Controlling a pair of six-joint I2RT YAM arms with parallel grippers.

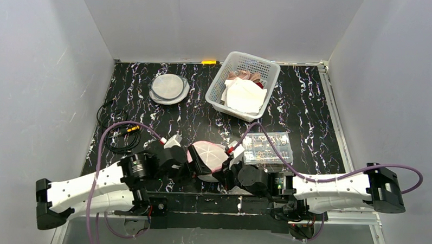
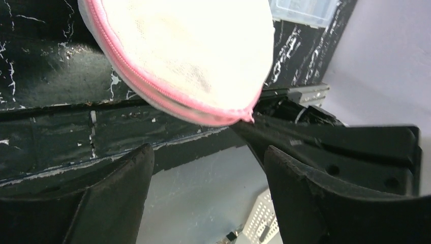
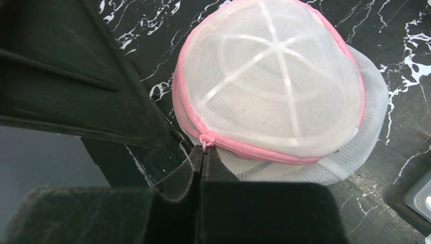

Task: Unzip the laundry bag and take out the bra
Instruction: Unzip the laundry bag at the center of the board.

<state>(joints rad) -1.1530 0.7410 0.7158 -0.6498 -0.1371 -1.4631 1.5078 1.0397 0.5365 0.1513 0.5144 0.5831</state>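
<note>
Right pincer [image 3: 203, 155] against laundry bag [image 3: 274, 86]; box [image 1: 267, 147] beside.

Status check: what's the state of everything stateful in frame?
White mesh dome laundry bag with pink zip, zipped along the visible side.
Left gripper, jaws open, empty.
Right gripper, jaws shut on pink zip pull.
White plastic basket, holding garments.

You get even, diffuse overhead light, with soft shadows on the counter [image 1: 306, 103]. Your left wrist view blows out the laundry bag [image 2: 193, 51]; left end effector [image 2: 208, 173] blurred close-up. Right wrist: bag sharp, right end effector [image 3: 203, 165] soft.
</note>
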